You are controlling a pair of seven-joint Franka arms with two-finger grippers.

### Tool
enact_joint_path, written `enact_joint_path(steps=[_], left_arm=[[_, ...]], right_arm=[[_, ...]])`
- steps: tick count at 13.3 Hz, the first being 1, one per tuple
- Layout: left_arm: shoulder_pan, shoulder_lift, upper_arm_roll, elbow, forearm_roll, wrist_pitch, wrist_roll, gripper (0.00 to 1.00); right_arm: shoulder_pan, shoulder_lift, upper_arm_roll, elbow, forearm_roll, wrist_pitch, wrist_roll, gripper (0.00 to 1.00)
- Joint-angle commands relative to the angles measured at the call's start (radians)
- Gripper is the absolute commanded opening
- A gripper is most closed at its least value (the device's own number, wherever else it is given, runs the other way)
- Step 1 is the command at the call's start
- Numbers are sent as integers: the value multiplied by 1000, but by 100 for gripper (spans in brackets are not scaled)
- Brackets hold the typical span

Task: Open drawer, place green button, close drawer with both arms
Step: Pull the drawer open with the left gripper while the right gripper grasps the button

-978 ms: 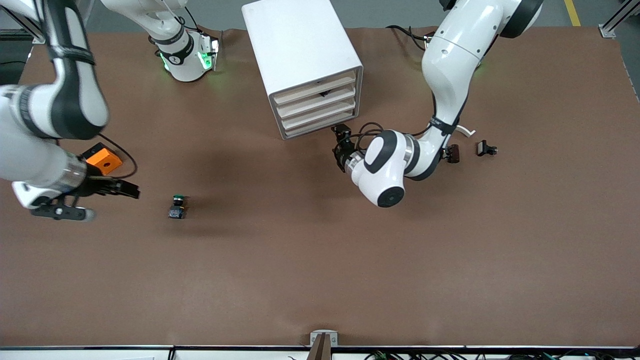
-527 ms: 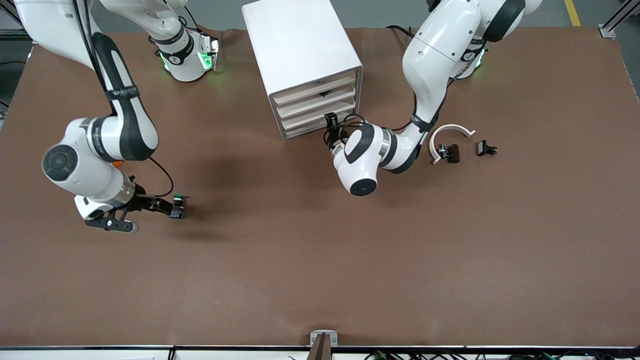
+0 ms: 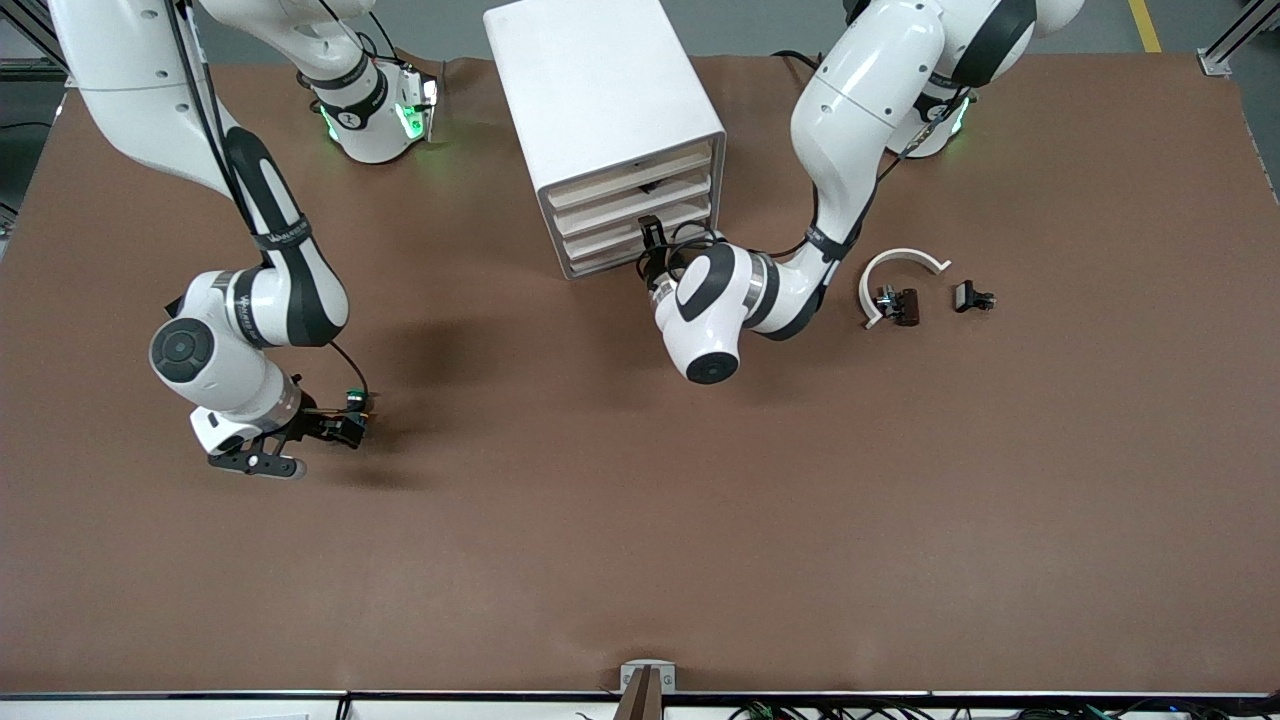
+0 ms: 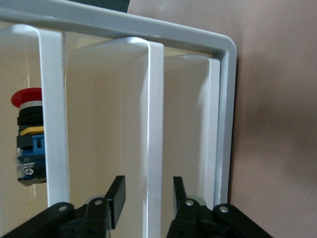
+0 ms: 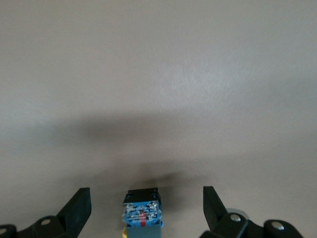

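The button point(image 3: 354, 399), green cap on a dark body, lies on the brown table toward the right arm's end. My right gripper point(image 3: 345, 426) is low at it and open. In the right wrist view the button point(image 5: 142, 210) lies between the spread fingers point(image 5: 79, 206), touching neither. The white cabinet point(image 3: 600, 90) stands at the back middle, all drawers closed. My left gripper point(image 3: 650, 230) is at the drawer point(image 3: 625, 234), third from top. In the left wrist view the left gripper point(image 4: 147, 184) is open, its fingers either side of a white ridge point(image 4: 153, 124) of the cabinet's front.
A white arc point(image 3: 900, 262) and small black parts point(image 3: 905, 304) point(image 3: 972, 296) lie toward the left arm's end. A red-capped switch point(image 4: 29, 134) shows inside the cabinet in the left wrist view. The right arm's elbow point(image 3: 190, 350) hangs low beside the button.
The right arm swung in and its open gripper came down around the button. The left gripper moved from in front of the cabinet up to the drawer fronts.
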Motion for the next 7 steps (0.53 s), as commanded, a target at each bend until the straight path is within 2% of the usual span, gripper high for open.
enact_joint_path(steps=[1, 2, 3, 5, 6, 7], left_arm=[[-17, 26, 8, 7, -19, -8, -11, 45], [-20, 28, 9, 7, -19, -8, -11, 39], [-22, 29, 9, 7, -19, -8, -11, 25], [-32, 37, 11, 7, -14, -8, -13, 6], [-32, 38, 11, 9, -13, -5, -13, 0], [-32, 38, 12, 9, -11, -4, -13, 0]], right_arm=[[7, 3, 3, -42, -11, 19, 15, 100], [11, 3, 5, -45, -9, 18, 18, 100], [14, 6, 5, -45, -2, 9, 18, 100], [14, 15, 5, -44, -2, 8, 18, 100], [14, 20, 5, -42, -2, 8, 18, 100], [14, 23, 5, -42, 0, 7, 18, 100]])
